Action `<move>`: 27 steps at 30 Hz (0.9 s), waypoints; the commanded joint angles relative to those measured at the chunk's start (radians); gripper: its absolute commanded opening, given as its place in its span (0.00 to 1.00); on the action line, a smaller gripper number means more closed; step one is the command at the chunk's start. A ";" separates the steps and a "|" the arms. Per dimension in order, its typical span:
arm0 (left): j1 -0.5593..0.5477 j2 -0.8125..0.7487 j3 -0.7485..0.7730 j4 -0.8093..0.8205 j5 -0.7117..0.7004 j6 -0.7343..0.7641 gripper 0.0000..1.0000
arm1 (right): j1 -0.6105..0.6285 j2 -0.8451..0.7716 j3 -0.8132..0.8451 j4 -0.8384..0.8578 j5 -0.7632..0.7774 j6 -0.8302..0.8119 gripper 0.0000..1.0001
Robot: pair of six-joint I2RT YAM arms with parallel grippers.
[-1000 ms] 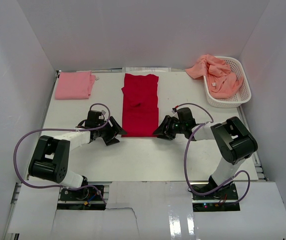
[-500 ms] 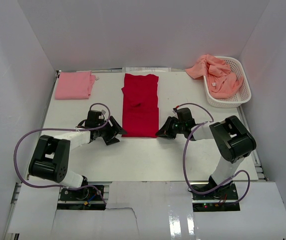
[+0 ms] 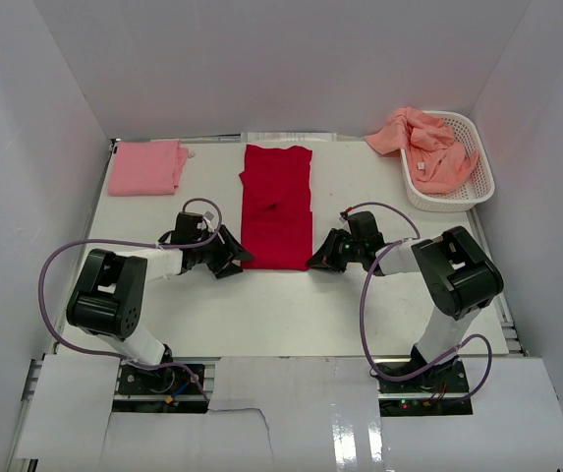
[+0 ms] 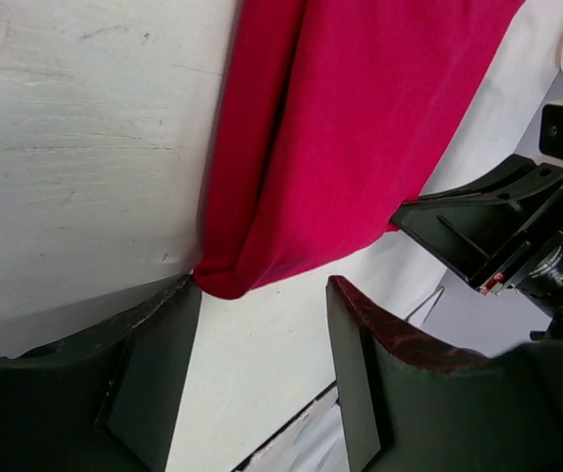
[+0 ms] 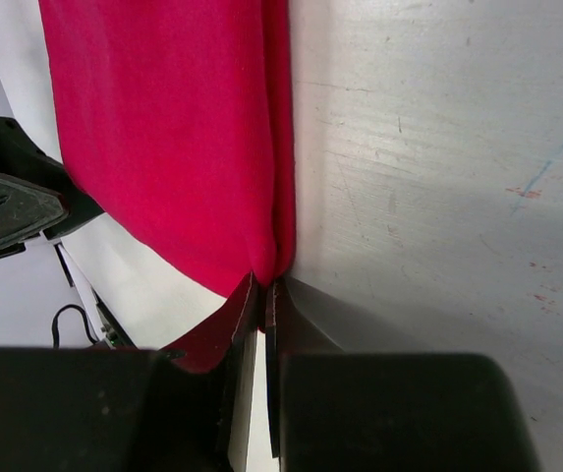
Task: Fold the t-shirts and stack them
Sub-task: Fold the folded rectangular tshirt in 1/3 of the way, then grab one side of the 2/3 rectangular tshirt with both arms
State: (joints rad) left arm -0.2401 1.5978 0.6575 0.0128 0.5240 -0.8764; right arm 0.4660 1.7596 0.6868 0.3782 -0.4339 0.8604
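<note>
- The red shirt lies flat in the middle of the table. It is folded into a long strip that runs from the near side to the far side.
- In the right wrist view, the red shirt has a thick folded edge on its right side.
- The right gripper is at the near right corner of the red shirt. It sits low on the table.
- In its own view, the right gripper has its jaws pressed tight together. The corner of the red shirt is pinched at the tips.
- The left gripper is at the near left corner of the red shirt, also low on the table.
- In its own view, the left gripper has its jaws wide apart. The rounded corner of the red shirt sits just at the mouth of the gap. It holds nothing.
- A pink shirt lies folded to the far left of the red shirt, well apart from it.
- Orange shirts lie in a messy heap to the far right of the red shirt. They hang partly over the rim of a white basket.
</note>
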 commanded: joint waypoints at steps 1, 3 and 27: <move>0.002 0.036 -0.019 -0.060 -0.108 0.045 0.65 | 0.002 0.009 0.030 0.028 -0.002 -0.015 0.08; 0.002 0.001 -0.032 -0.086 -0.162 0.045 0.63 | 0.000 0.009 0.031 0.027 -0.003 -0.014 0.08; 0.004 0.079 -0.088 -0.054 -0.173 0.010 0.66 | 0.000 0.006 0.033 0.025 -0.009 -0.018 0.08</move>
State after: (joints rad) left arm -0.2371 1.5929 0.6228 0.0753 0.4763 -0.9154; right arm 0.4660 1.7626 0.6914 0.3775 -0.4404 0.8566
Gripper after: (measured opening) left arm 0.654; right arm 0.086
